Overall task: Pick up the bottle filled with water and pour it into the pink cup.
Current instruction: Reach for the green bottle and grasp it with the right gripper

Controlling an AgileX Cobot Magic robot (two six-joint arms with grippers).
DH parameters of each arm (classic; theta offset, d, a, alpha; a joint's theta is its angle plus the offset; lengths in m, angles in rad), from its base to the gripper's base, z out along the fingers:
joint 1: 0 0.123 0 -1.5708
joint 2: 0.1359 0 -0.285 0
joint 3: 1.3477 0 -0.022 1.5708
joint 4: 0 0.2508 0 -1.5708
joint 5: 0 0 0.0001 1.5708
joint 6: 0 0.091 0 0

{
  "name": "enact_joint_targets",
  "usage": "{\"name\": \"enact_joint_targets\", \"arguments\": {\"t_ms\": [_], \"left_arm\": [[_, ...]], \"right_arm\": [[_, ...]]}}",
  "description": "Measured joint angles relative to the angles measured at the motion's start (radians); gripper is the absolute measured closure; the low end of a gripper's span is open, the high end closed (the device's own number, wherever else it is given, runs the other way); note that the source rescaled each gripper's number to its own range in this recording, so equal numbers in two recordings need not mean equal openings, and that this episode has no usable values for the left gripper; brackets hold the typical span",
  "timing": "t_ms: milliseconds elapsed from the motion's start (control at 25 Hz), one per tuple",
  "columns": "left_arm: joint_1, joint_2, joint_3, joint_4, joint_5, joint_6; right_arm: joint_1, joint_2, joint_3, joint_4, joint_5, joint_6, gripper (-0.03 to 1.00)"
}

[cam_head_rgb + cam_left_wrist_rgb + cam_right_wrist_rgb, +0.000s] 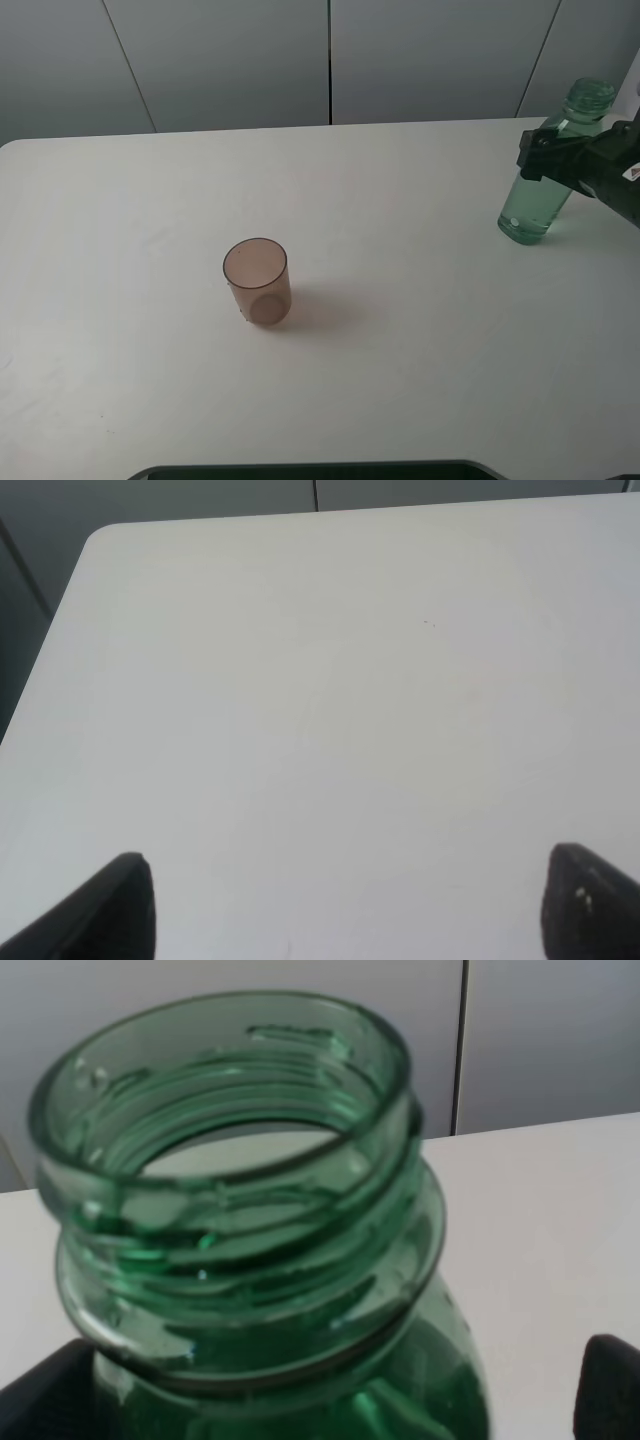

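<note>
The green-tinted bottle (pixel 531 203) stands upright and capless at the table's right edge, with water in it. My right gripper (pixel 547 150) reaches in from the right and straddles the bottle's shoulder with its jaws open. In the right wrist view the threaded neck of the bottle (pixel 230 1210) fills the frame. One dark fingertip (pixel 45 1400) sits close beside it, and the other stands clear of it. The pink cup (pixel 258 281) stands upright left of centre, far from the bottle. My left gripper (pixel 355 905) is open over bare table.
The white table (pixel 420 350) ends at a rounded far-left corner and meets grey wall panels (pixel 230 60) at the back. A dark curved edge (pixel 300 470) runs along the near side. The left arm is out of the high view.
</note>
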Motion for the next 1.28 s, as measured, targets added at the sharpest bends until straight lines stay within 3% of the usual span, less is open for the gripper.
{"name": "enact_joint_targets", "arguments": {"t_ms": [920,1280], "left_arm": [[0.0,0.0,0.0,0.0,0.0,0.0],[0.0,0.0,0.0,0.0,0.0,-0.002]], "right_arm": [[0.0,0.279,0.002,-0.055,-0.322,0.133,-0.03],[0.0,0.313,0.002,-0.066,-0.343,0.15,-0.03]]}}
